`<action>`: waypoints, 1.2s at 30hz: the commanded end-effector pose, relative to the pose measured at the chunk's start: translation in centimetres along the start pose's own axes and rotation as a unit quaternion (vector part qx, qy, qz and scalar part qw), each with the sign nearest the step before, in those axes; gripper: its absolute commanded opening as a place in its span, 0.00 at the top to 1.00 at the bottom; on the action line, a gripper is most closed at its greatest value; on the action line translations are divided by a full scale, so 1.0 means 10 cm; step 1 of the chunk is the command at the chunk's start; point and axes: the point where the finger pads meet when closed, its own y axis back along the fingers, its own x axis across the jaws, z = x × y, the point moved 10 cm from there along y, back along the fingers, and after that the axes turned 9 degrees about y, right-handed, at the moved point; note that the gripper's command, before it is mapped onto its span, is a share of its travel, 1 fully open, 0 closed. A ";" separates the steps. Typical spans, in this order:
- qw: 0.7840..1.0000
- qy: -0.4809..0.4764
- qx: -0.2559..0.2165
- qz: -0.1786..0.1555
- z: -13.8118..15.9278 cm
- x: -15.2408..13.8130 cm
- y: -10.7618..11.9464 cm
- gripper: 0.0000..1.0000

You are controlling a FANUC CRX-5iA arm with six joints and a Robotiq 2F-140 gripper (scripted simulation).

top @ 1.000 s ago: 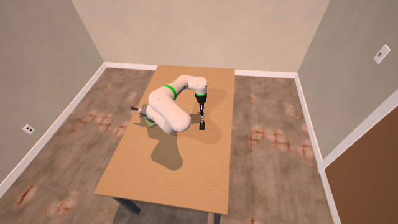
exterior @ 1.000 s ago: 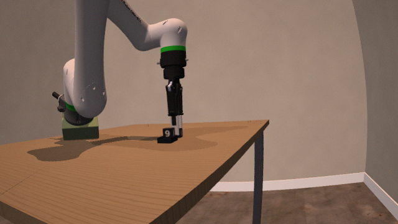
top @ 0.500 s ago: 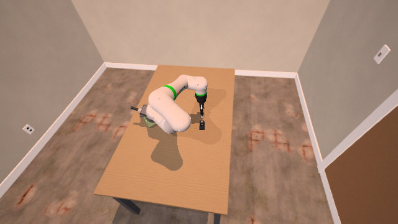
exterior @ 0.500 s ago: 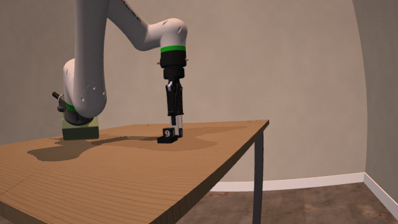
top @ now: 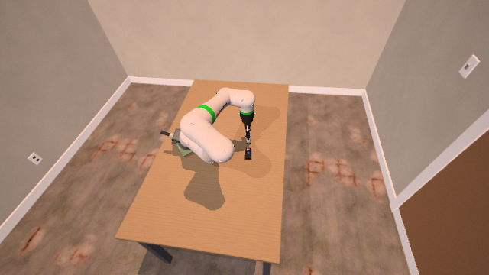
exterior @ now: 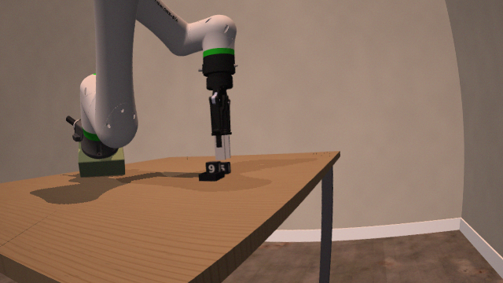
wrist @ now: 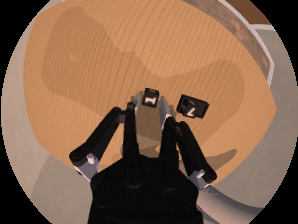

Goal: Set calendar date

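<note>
A small black tray [exterior: 211, 177] lies flat on the wooden table, also seen in the overhead view [top: 248, 153]. One black cube stands in it, and another on the table behind it. The near one [exterior: 212, 168] shows a white 9. The far one [exterior: 225, 167] shows a digit I cannot read. My gripper [exterior: 222, 156] hangs straight down just above the far cube, with its fingers apart and not gripping it. In the wrist view the fingertips frame one cube [wrist: 150, 98], and the other cube [wrist: 193, 106] lies to its right.
The robot's base [exterior: 101, 163] stands on a green block at the table's left rear. The table's right edge [exterior: 299, 196] runs some way to the right of the tray.
</note>
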 end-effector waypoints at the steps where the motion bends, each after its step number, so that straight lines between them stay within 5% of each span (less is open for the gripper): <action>1: 1.000 0.000 0.000 0.000 0.00 0.00 0.20 0.71; 8: 1.000 0.000 0.000 0.000 0.00 0.00 0.53 0.71; 17: 1.000 0.000 0.000 0.000 0.00 0.00 0.61 0.71; 18: 1.000 0.000 0.000 0.000 0.00 0.00 0.61 0.00; 36: 1.000 0.000 0.000 0.000 0.00 0.00 0.61 0.00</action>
